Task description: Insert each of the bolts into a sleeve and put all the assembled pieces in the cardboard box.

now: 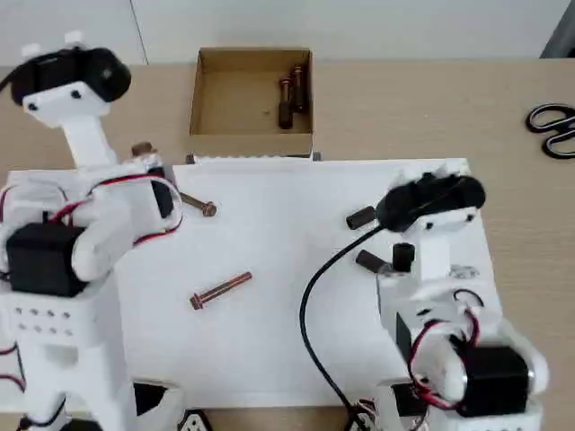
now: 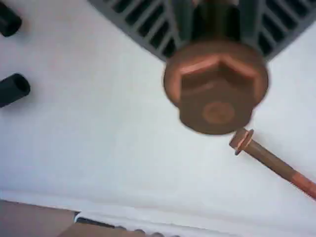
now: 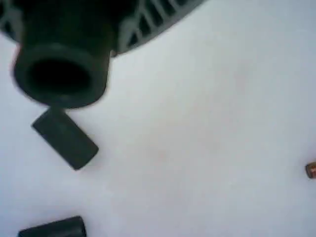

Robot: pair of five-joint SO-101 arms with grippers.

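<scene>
My left gripper (image 1: 144, 162) hangs over the white mat's far left corner, shut on a copper bolt (image 2: 216, 89) whose hex head faces the left wrist camera. My right gripper (image 1: 403, 260) is at the mat's right side, shut on a black sleeve (image 3: 61, 74) with its open bore toward the right wrist camera. Two loose bolts lie on the mat, one near the left arm (image 1: 199, 206) and one at mid-left (image 1: 220, 289). Beside the right gripper lie two loose sleeves (image 1: 360, 216) (image 1: 370, 261). The cardboard box (image 1: 207, 99) holds assembled pieces (image 1: 292, 90) along its right wall.
The white mat (image 1: 269, 341) covers the table's middle, and the box sits just beyond its far edge. Black scissors (image 1: 552, 130) lie on the bare table at far right. A black cable (image 1: 310, 305) curves over the mat from the right arm.
</scene>
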